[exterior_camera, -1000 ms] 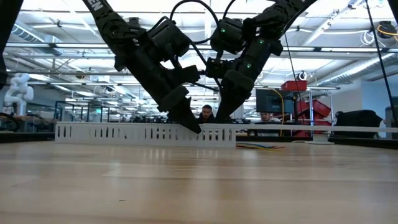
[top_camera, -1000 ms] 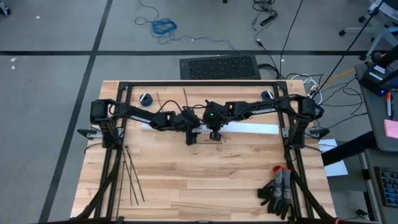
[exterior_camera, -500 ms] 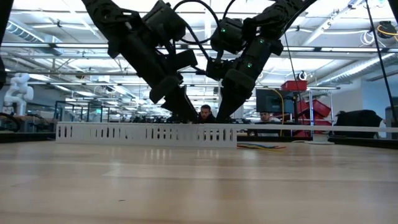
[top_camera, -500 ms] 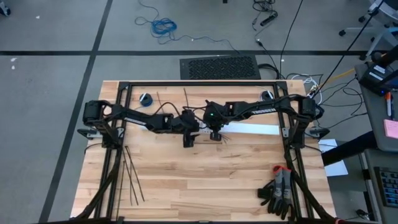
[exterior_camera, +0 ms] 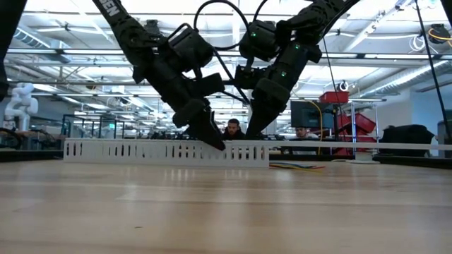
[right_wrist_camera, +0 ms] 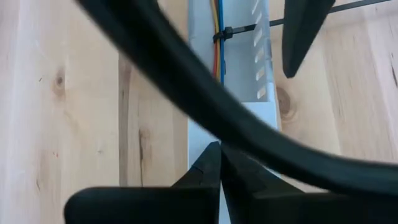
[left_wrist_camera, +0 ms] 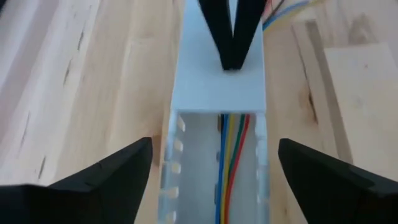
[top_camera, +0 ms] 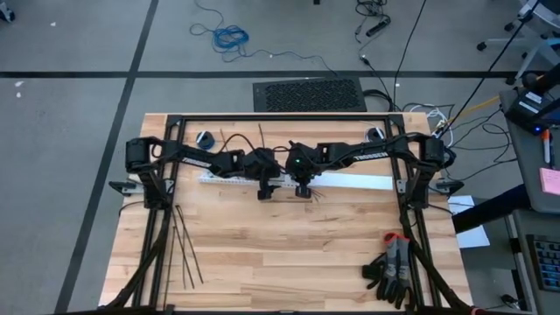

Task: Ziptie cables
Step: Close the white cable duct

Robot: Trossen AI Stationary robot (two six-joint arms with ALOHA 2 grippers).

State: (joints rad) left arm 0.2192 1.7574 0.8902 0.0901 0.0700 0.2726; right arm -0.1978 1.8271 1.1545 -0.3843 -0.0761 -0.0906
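Note:
A long white slotted duct (top_camera: 350, 181) lies across the table's far half. The cables (left_wrist_camera: 227, 168), blue, yellow, green and red wires, run along inside its open channel. A black ziptie (right_wrist_camera: 225, 32) is looped around them, its tail sticking out over the duct's wall. My left gripper (left_wrist_camera: 214, 149) is open, one finger on either side of the duct, touching neither wall. My right gripper (right_wrist_camera: 219, 149) is shut, its tips on the duct's covered stretch. Several loose zipties (top_camera: 184, 245) lie flat near the table's left front. My right gripper sets its shut fingertips (left_wrist_camera: 231, 59) on the flat white cover of the duct (left_wrist_camera: 217, 90), just past where the open channel ends. The fingers slant down from the table's right side. The duct lies flat on the table.
A pair of dark gloves (top_camera: 394, 271) lies at the front right corner. A few more thin black strips (top_camera: 260, 136) lie behind the duct. A thick black arm lead (right_wrist_camera: 186, 93) crosses the right wrist view. Loose coloured wire ends (exterior_camera: 296, 166) trail from the duct's right end.
My left gripper drew back up and toward the table's left, then came down again to the duct, rolling its wrist. My right gripper and the duct kept still.

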